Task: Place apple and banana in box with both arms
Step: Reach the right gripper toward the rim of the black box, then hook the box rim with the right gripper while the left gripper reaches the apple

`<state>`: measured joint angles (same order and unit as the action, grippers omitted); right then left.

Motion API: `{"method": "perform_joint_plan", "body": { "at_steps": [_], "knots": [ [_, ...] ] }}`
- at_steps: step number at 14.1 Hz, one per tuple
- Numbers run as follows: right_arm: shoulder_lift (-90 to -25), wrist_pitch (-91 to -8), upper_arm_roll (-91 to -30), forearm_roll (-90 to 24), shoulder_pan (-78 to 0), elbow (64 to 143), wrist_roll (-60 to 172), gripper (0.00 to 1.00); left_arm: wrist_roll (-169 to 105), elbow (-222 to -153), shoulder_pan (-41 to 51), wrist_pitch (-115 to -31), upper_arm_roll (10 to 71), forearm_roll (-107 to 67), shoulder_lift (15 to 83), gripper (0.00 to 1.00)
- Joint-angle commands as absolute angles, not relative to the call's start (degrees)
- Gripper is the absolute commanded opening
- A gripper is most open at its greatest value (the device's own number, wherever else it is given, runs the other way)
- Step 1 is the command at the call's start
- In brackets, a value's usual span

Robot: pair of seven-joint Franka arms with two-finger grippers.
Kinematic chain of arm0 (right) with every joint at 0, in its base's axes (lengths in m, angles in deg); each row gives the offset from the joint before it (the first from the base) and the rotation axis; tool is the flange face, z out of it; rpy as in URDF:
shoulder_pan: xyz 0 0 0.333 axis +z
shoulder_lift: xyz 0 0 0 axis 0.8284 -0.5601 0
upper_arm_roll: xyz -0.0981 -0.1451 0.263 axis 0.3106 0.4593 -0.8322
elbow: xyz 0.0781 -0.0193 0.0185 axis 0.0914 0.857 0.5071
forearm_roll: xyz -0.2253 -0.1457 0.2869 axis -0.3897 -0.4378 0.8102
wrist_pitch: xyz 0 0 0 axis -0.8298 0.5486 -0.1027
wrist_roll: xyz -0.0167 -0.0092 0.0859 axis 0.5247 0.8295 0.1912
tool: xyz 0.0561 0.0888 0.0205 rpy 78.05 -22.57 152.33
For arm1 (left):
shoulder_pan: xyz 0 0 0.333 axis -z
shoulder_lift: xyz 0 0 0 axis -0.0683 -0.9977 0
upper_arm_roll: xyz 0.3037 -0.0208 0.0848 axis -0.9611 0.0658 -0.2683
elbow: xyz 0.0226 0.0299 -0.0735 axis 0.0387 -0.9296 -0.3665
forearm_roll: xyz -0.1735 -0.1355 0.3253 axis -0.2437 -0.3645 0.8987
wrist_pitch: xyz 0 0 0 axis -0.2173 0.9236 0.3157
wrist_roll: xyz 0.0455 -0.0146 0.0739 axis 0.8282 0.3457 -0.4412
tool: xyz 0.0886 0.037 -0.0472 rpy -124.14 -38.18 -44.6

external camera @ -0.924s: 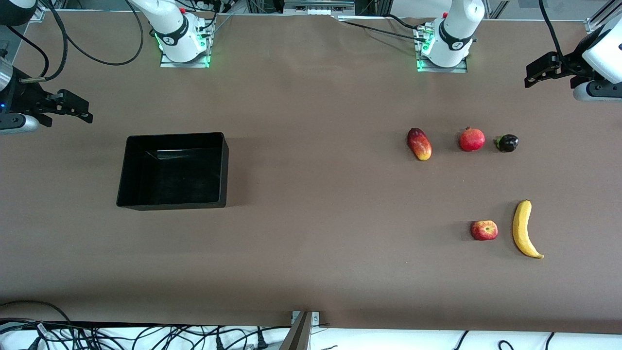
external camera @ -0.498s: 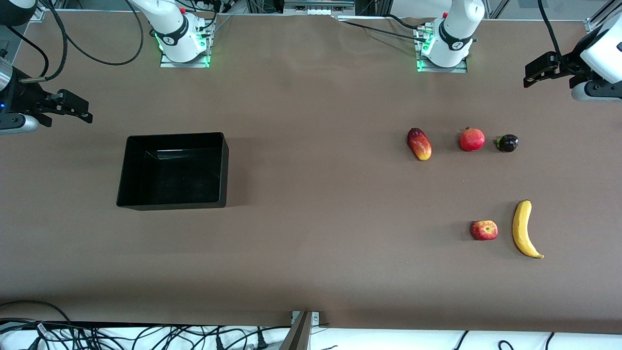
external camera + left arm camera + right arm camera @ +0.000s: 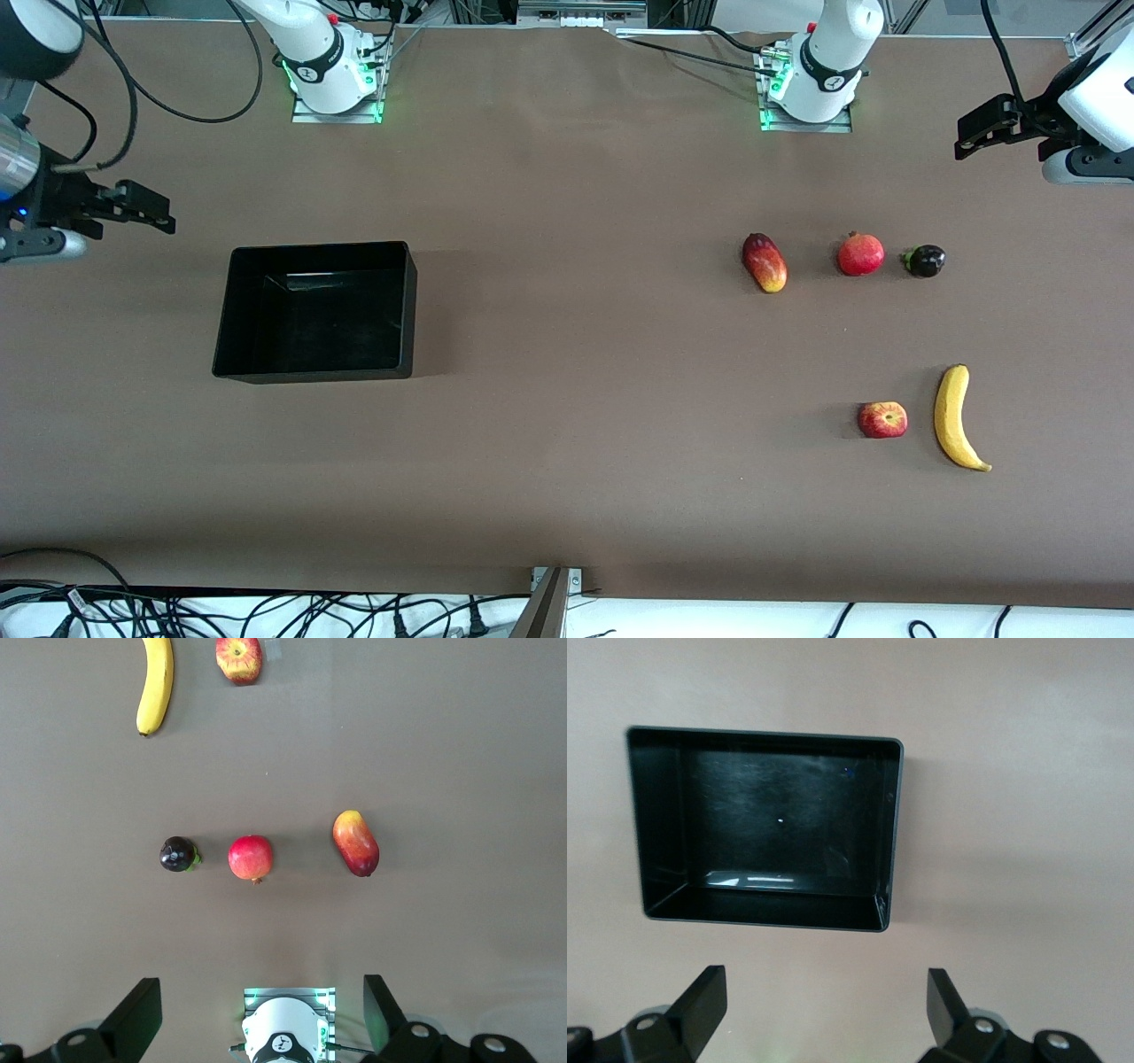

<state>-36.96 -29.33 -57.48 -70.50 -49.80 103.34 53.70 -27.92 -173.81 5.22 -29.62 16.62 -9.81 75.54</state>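
The red apple (image 3: 882,419) (image 3: 239,657) lies beside the long yellow banana (image 3: 957,416) (image 3: 158,682) at the left arm's end of the table, near the front camera. The glossy black box (image 3: 410,310) (image 3: 890,842) stands toward the right arm's end with nothing in it. My left gripper (image 3: 974,137) (image 3: 261,997) hangs open high over the table's end, well apart from both fruits. My right gripper (image 3: 146,208) (image 3: 824,988) is open in the air over bare table next to the box. Neither gripper holds anything.
A red-yellow mango (image 3: 764,262) (image 3: 355,842), a red pomegranate (image 3: 860,254) (image 3: 251,857) and a small dark fruit (image 3: 925,260) (image 3: 179,854) lie in a row farther from the front camera than the apple. The arm bases (image 3: 808,84) stand along the table's back edge.
The right gripper has shifted a little toward the box and its arm has swung slightly. The left gripper and all the fruits have stayed nearly still.
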Motion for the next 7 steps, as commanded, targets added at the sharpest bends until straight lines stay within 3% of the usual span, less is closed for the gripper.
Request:
{"method": "perform_joint_plan", "body": {
  "at_steps": [1, 4, 7],
  "knots": [
    [-42.4, -34.9, -56.8, -71.3, -51.0, 105.9, 54.0, 1.0, -28.2, -175.0, 4.4, -30.0, 17.4, -11.1, 76.7, 1.0],
    [-46.5, -44.8, -55.6, -70.9, -51.4, 111.6, 53.9, 1.0, -28.3, -177.0, 4.6, -33.1, 17.4, -11.1, 76.3, 1.0],
    [-49.0, -57.4, -55.6, -70.5, -52.6, 119.6, 53.2, 1.0, -28.3, -182.2, 4.7, -42.3, 17.4, -11.1, 73.9, 1.0]
  ]
}}
